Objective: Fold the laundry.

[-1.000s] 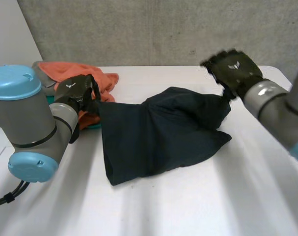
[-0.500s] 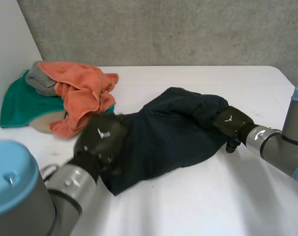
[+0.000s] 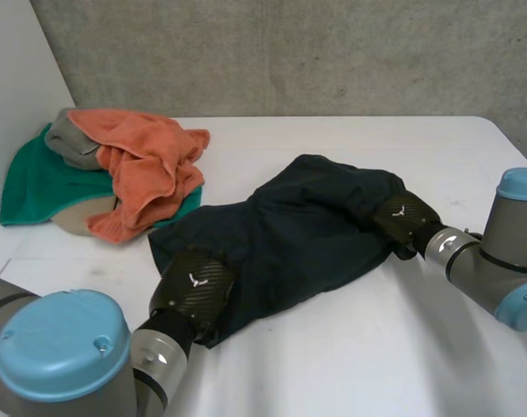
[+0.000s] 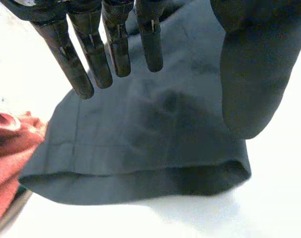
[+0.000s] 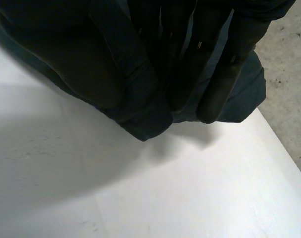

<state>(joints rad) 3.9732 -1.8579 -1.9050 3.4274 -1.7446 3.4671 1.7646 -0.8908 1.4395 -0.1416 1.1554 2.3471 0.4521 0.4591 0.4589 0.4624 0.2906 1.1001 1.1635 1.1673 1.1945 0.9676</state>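
A dark blue cloth (image 3: 298, 234) lies crumpled across the middle of the white table (image 3: 376, 347). My left hand (image 3: 194, 291) is at the cloth's near left corner. In the left wrist view that hand (image 4: 118, 47) is open, with straight fingers and the thumb held apart just above the cloth (image 4: 140, 148) near its hem. My right hand (image 3: 402, 221) is at the cloth's right edge. In the right wrist view its fingers (image 5: 224, 69) are closed against the thumb, with a fold of the cloth (image 5: 145, 119) pinched between them.
A pile at the table's far left holds an orange towel (image 3: 146, 165), a green cloth (image 3: 37, 187) and a grey cloth (image 3: 72, 139). A pale wall (image 3: 11, 87) stands left of it. The table's far edge is beyond my right hand, with grey concrete behind it.
My left hand left the cloth's far left corner by the pile, opened, and moved to its near left corner. My right hand dropped from above the table onto the right edge and closed.
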